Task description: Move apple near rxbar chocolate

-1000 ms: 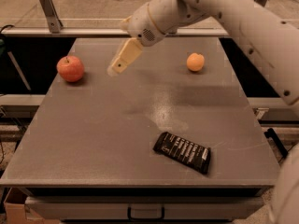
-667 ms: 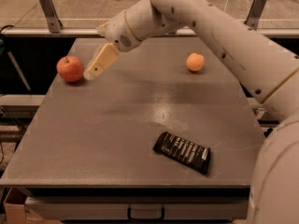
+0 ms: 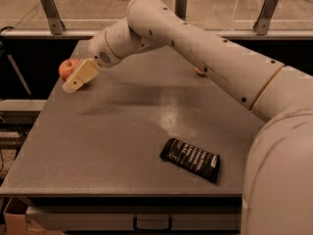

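Observation:
The red apple [image 3: 67, 68] sits near the far left edge of the grey table [image 3: 122, 141]. My gripper [image 3: 77, 80] hangs just in front of the apple and partly covers it; its tan fingers point down and to the left. The rxbar chocolate [image 3: 190, 159], a flat black bar with white lettering, lies flat near the table's front right, far from the apple. My arm crosses the table from the right.
A small orange fruit [image 3: 198, 72] is almost hidden behind my arm at the far right of the table. Metal rail posts [image 3: 49, 9] stand behind the table. The table's left edge is close to the apple.
My gripper has swung left across the table from the middle to the apple. The apple, the bar and the orange fruit have not moved.

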